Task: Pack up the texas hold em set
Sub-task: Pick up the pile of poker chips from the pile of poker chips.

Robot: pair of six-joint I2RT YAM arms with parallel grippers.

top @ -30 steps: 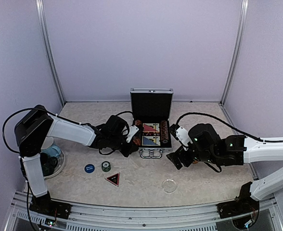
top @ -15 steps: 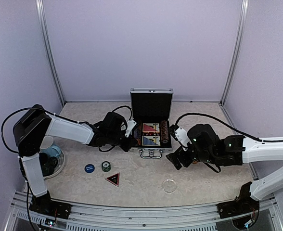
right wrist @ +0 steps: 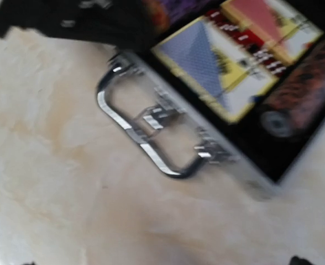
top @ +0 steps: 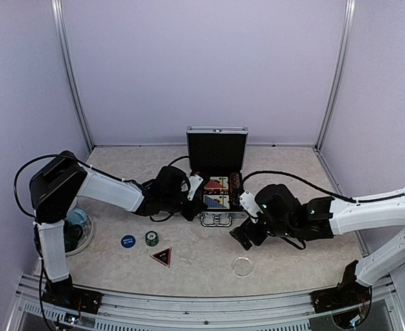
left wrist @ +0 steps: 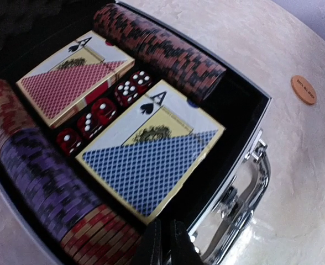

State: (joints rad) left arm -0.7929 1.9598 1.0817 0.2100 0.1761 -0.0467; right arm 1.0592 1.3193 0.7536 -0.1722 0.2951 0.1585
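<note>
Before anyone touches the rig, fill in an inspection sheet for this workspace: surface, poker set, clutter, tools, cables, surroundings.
Surface: pale marbled table, no damage seen.
Job's things: silver case open, lid upright; red-backed deck, blue-backed deck, red dice and chip rows inside; blue button, loose chip, triangle marker and orange button lie outside on the table.
Clutter: cups on a clear plate at the left; small clear disc near the front.
Tools: left tool shut, over the case's front edge; right tool open, by the case handle.
Cables: left-arm cable and right-arm cable arc above the arms.
Surroundings: plain walls, metal frame posts.
</note>
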